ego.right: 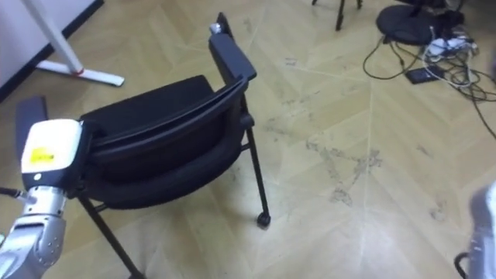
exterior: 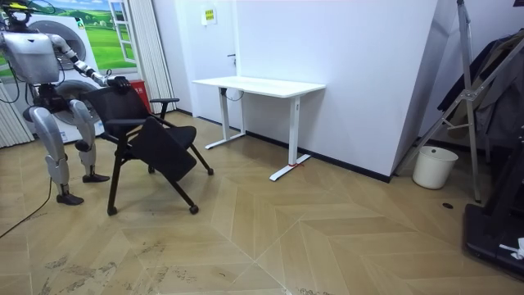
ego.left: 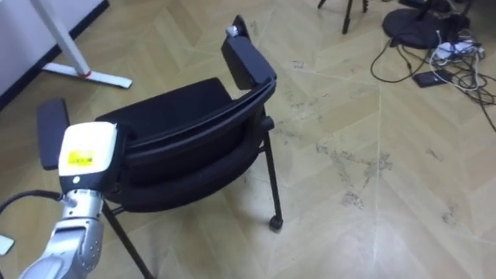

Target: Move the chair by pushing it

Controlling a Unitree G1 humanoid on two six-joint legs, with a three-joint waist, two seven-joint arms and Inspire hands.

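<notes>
I have the chair (ego.left: 186,155) right under the head camera, seen from behind and above. Its backrest runs across the eye views and its seat faces away from me, toward the white foot of the desk (ego.left: 89,75) at the upper left. My left hand (ego.left: 87,155) comes in from the lower left and sits at the left end of the backrest, just beside the left armrest (ego.left: 53,132). I see its white back with a yellow label. The fingers are on the far side of the backrest, and the hand is closed and grips it. The right armrest (ego.left: 248,58) sticks out at the far end, with nothing on it. A grey blur at the lower right edge of the right eye view looks like my right hand (ego.right: 482,225), well apart from the chair, and I cannot tell its state.

In the room view the robot stands upright at the left, behind the chair, one arm reaching to the top of the backrest. The chair stands on the wooden floor (exterior: 327,229), between the robot and the desk. Cables (ego.left: 457,54) lie on the floor at the upper right of the eye views.
</notes>
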